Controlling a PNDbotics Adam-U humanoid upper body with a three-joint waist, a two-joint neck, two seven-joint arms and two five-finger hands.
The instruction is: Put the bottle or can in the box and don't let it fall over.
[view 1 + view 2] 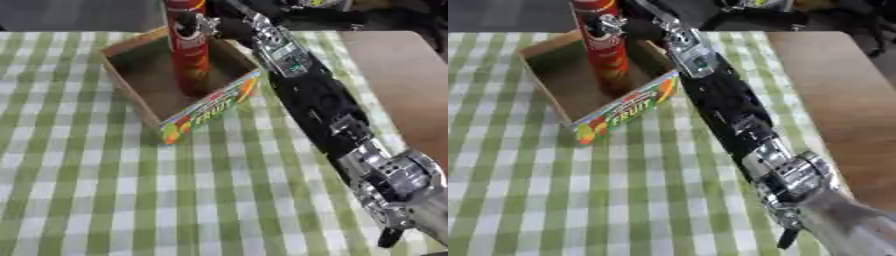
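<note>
Green and white checked cloth covers the table (131, 200) in front of me, with a strip of bare brown wood showing along my right side. Near the far edge sits an open cardboard box (140, 75) with bright fruit printing on its front wall, and standing upright inside it, base on the box floor toward the near right corner, is a tall red can (188, 55), the chip-tube kind. My right arm stretches up across the cloth to it, and my right hand (203, 25) is at the can's upper part, fingers open round it with a silver fingertip showing on its front face. My left hand does not show anywhere. I judge this can to be light and stiff, a thin-walled tube with a glossy, rather slippery skin, and tall for its narrow base, so it tips easily if nudged sideways near the top. Holding it high gives me leverage over its lean, but any sideways drag as I draw my open hand away would carry straight into a topple. A hold nearer the middle would be steadier if I had to shift it. The box walls reach only partway up the can, so they would not catch it if it leaned. The can looks close to plumb from here.
</note>
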